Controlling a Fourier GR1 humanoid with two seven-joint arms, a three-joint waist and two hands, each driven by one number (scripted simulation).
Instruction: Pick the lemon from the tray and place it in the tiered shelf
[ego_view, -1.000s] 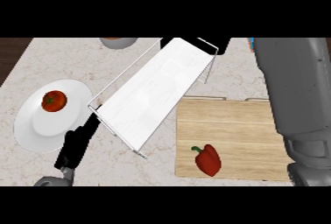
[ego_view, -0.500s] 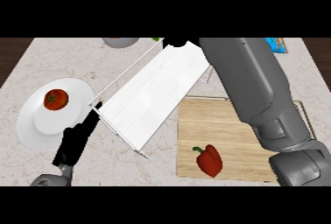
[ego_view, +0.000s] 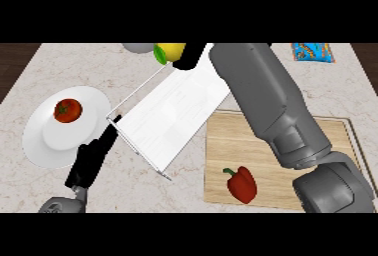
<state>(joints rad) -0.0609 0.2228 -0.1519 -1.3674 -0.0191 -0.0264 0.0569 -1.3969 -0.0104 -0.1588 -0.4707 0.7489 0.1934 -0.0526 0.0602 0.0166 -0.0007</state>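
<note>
Lemon (ego_view: 172, 50) at far end of tiered shelf (ego_view: 176, 116), at top edge of view, my right hand (ego_view: 189, 56) curled round it, hiding little of it. Left hand (ego_view: 92, 160) rests low left, fingers straight, beside plate (ego_view: 44, 145) with tomato (ego_view: 67, 110). Risks, my guess: lemon rolls off flat shelf panel on release; forearm clips shelf frame, shoves it toward plate. Red pepper (ego_view: 241, 183) on wooden tray (ego_view: 336, 150), well apart
</note>
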